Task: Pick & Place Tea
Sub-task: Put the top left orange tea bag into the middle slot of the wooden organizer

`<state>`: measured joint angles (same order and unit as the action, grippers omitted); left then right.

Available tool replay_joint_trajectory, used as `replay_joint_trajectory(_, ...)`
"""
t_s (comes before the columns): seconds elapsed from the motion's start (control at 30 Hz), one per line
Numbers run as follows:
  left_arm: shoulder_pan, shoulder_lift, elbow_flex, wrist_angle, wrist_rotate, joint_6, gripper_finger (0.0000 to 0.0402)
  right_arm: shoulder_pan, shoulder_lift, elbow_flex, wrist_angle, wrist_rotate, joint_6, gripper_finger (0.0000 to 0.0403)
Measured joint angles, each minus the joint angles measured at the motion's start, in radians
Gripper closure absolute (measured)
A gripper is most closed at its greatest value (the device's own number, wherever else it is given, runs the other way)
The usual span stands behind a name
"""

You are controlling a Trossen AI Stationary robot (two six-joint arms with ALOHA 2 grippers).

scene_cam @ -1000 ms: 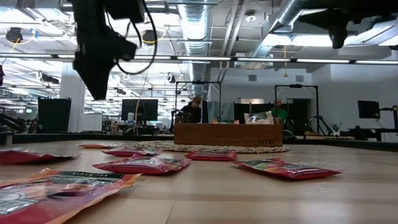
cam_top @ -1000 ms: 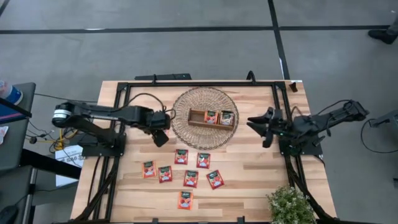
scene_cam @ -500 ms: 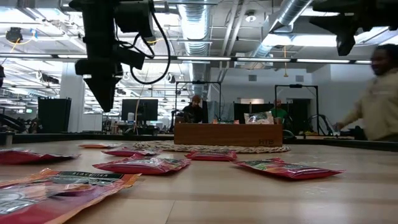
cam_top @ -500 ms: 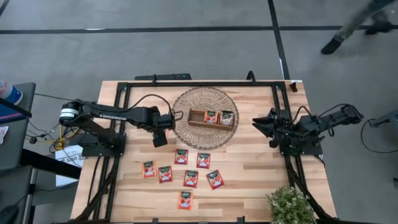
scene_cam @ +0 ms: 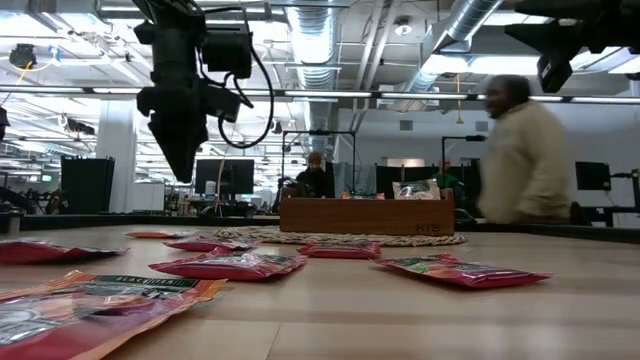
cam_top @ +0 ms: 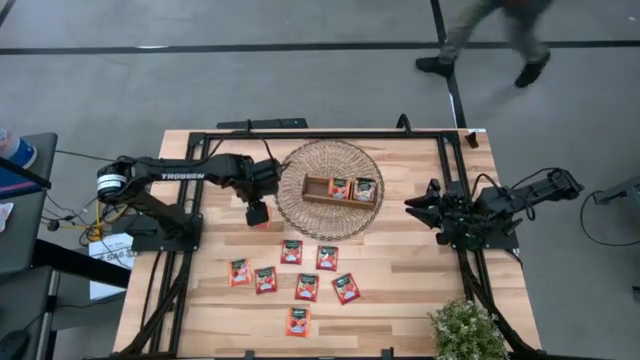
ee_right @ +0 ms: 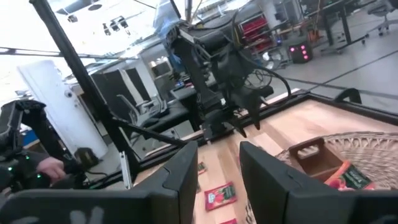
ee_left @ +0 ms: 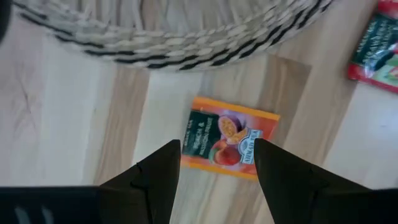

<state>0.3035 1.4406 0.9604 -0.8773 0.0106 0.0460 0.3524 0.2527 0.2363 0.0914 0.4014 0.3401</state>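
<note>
Since the earlier frames, the left gripper has been drawn toward the woven mat at frame centre, its fingers spread above an orange tea sachet. The right gripper is parked right of centre, jaws partly apart, empty. Flat red sachets are scattered lower centre; two are seen in the wooden tray. A blurred person is seen behind.

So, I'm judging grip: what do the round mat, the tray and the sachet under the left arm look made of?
Round mat: woven wicker or rattan, matte, strands showing. Compartment tray: plain brown wood. Orange sachet: probably glossy printed foil or plastic film, flat on the pale wooden table.
</note>
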Motion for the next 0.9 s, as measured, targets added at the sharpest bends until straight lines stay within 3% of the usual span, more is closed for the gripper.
replay_joint_trajectory(0.17,0.000,0.004,0.000,0.021,0.001,0.077,0.0205,0.000,0.000,0.000,0.000,-0.004,0.000,0.0292)
replay_joint_trajectory(0.57,0.016,0.183,0.000,0.017,0.003,0.156,0.0205,-0.001,0.000,0.000,0.015,-0.008,0.047,0.0292)
replay_joint_trajectory(0.9,0.083,0.196,0.000,0.027,0.020,0.217,0.0205,-0.001,0.000,0.000,0.015,-0.009,0.053,0.0292)
